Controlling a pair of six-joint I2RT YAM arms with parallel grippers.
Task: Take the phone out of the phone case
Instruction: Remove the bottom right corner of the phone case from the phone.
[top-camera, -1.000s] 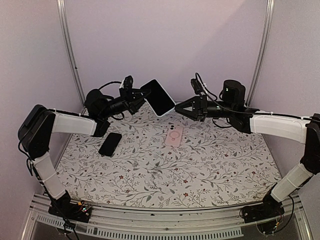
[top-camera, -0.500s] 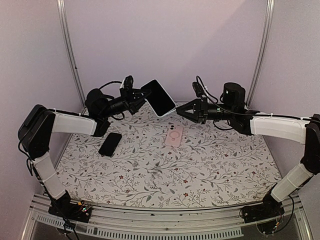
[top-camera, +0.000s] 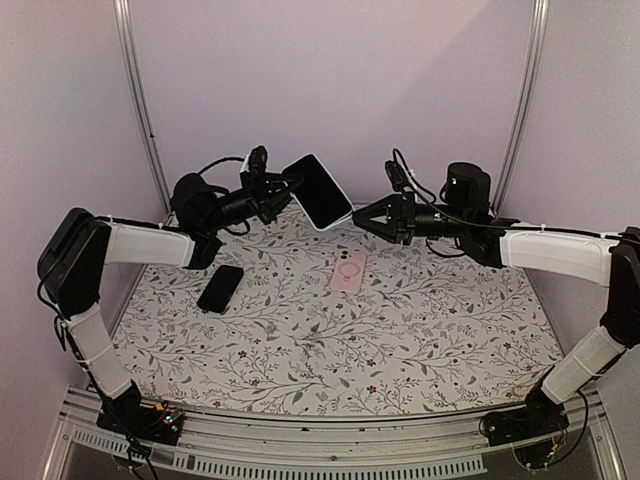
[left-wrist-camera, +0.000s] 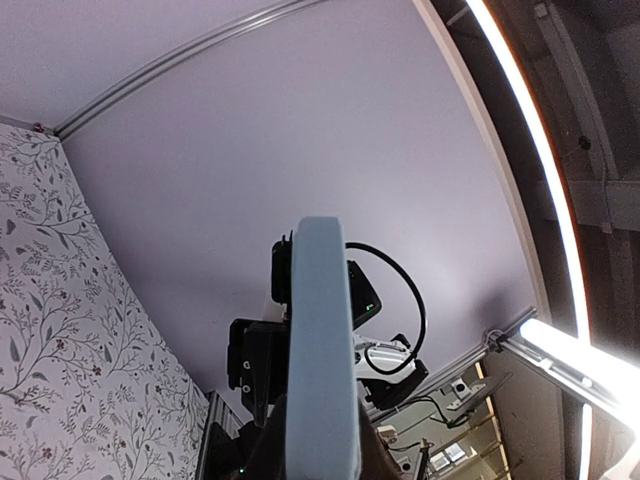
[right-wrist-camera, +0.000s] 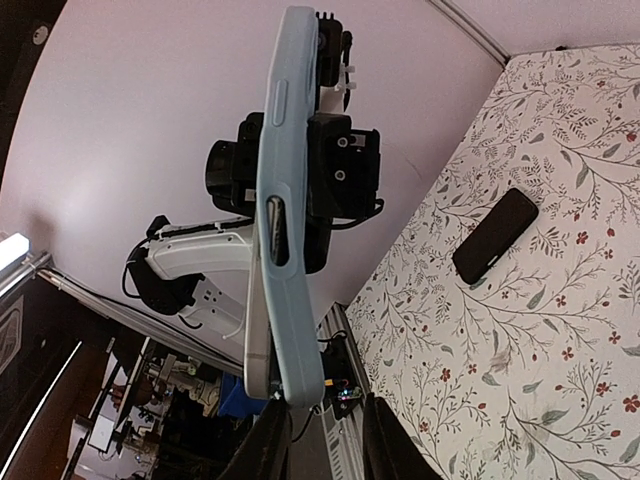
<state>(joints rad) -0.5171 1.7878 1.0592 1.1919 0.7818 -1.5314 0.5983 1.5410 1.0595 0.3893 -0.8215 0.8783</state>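
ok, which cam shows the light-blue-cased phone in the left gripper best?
Top external: the light-blue-cased phone shows its whole dark screen, held aloft by the left gripper. Left wrist and right wrist views see only its edge.

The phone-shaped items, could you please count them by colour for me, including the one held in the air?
Light blue cased phone: 1, held by the left gripper
Black phone: 1, lying on the table
Pink item: 1, lying on the table
Total: 3
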